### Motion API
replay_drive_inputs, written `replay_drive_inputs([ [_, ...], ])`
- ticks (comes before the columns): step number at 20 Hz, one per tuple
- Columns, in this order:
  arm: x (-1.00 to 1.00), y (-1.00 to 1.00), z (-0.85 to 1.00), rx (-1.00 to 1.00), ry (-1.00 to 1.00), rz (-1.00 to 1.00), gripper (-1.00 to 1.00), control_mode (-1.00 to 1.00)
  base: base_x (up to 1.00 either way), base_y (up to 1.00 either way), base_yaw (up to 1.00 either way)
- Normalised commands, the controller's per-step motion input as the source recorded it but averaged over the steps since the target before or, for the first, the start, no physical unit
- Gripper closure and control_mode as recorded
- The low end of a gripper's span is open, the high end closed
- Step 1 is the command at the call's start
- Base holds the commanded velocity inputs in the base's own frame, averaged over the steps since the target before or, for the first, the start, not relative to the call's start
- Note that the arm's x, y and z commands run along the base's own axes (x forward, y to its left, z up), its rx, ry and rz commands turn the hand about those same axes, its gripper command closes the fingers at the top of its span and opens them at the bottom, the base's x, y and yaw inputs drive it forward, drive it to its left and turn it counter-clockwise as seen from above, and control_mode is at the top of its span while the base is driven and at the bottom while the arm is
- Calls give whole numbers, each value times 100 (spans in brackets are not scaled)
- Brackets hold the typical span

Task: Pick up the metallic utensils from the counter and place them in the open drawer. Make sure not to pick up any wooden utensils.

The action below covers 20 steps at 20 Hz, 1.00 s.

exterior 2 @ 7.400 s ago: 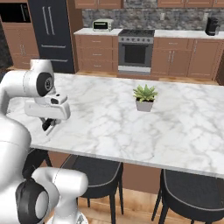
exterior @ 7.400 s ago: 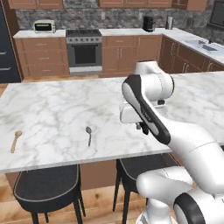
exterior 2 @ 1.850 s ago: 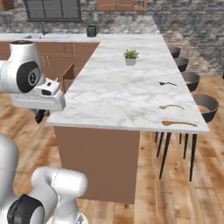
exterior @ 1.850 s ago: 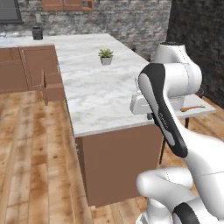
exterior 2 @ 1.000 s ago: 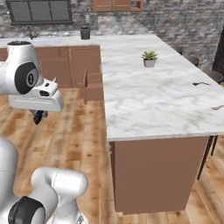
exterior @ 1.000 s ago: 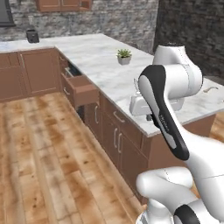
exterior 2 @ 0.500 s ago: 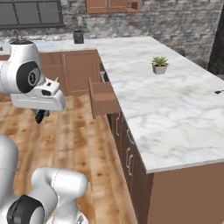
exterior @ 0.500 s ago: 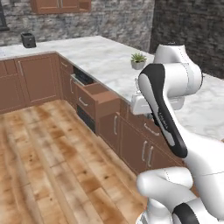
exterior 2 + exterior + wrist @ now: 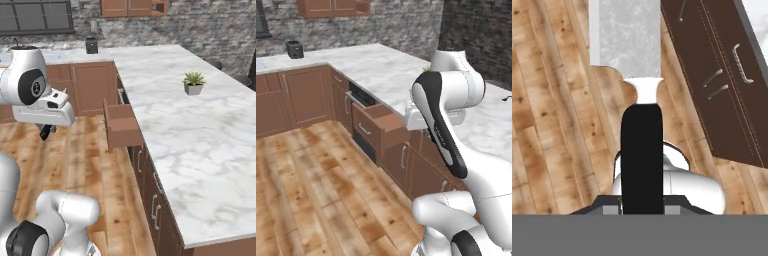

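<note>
One knife point(image 9: 634, 85) sits pinched by its black handle in the gripper point(image 9: 642, 207).

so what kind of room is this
A home kitchen, it seems: a long white marble counter on brown wooden cabinets, an open drawer below it, a small potted plant, and a wood plank floor.

I list: knife point(image 9: 641, 100), silver blade, black handle; counter point(image 9: 200, 130), white marble, grey veining; open drawer point(image 9: 121, 129), reddish-brown; floor point(image 9: 306, 185), light wood planks.
</note>
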Motion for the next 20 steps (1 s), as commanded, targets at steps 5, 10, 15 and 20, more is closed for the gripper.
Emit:
replay_drive_inputs([
  [5, 0, 0, 0, 0, 0, 0, 100, 100, 80, -10, 6],
  [10, 0, 0, 0, 0, 0, 0, 100, 100, 83, -24, 5],
  [15, 0, 0, 0, 0, 0, 0, 100, 100, 86, -21, 0],
  [20, 0, 0, 0, 0, 0, 0, 100, 100, 45, -25, 0],
])
